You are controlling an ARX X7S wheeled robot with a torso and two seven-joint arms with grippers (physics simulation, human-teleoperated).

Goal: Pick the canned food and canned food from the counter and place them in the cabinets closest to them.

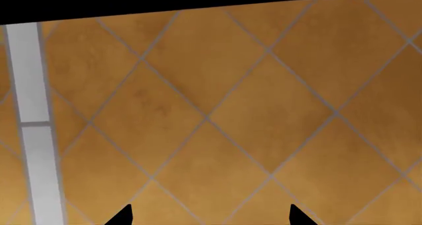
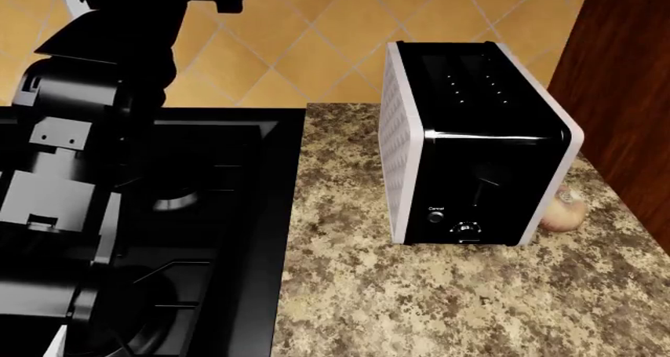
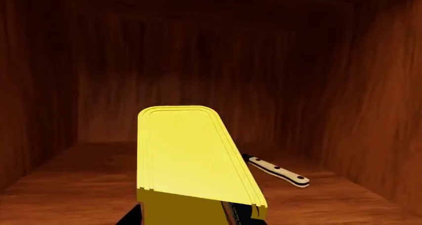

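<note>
One yellow tin (image 3: 188, 160), clenched by the right end effector (image 3: 191, 217), points lengthwise into the cabinet (image 3: 197, 62).

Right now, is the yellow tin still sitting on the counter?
No, the yellow tin is held in the right gripper inside a wooden cabinet, with a knife lying behind it.

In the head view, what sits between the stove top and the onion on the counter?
A black-and-white toaster stands on the granite counter between the stove top and the onion, hiding a small part of the onion.
</note>
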